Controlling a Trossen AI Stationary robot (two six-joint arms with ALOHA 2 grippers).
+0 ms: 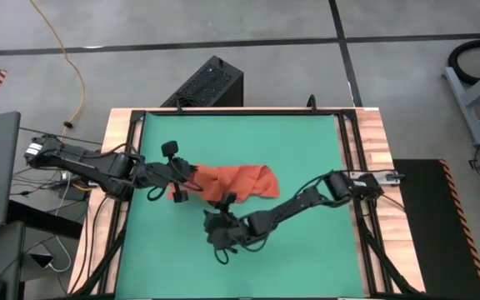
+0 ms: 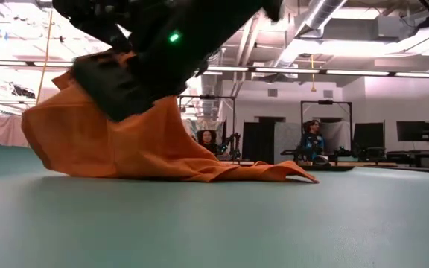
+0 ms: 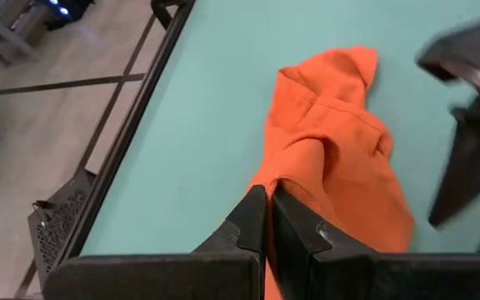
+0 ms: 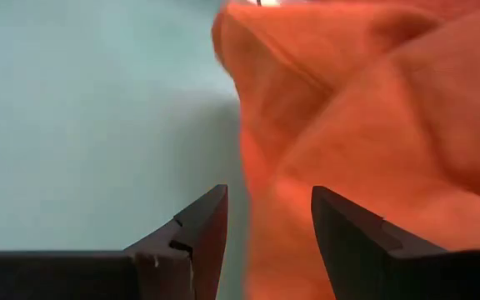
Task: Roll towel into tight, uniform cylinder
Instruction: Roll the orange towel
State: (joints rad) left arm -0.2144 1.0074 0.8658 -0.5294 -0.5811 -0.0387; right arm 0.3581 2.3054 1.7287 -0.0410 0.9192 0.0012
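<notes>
One towel (image 1: 238, 183), orange-red and crumpled, lies on the green counter (image 1: 307, 142), and it is the only loose item there. Two dark arms work at it. The left end effector (image 1: 192, 177) sits at the towel's edge on the left arm's side; in the left wrist view its two fingers (image 3: 252, 221) are pressed together with a fold of the towel (image 3: 340, 158) pinched between them, so it is clenched on the cloth. The right end effector (image 1: 225, 207) is just beside the towel's near edge, toward the front of the counter; in the right wrist view its two fingers (image 4: 202, 221) stand apart, released, with the towel (image 4: 373, 125) bunched right ahead of them and bare counter (image 4: 90, 108) beside it. From the low view the towel (image 2: 118, 141) is lifted into a hump at one end, under a dark arm, while its other end tapers flat onto the counter (image 2: 214, 223). In the room behind the towel, two people (image 2: 207, 139) are visible at workstations, well apart from the counter.
</notes>
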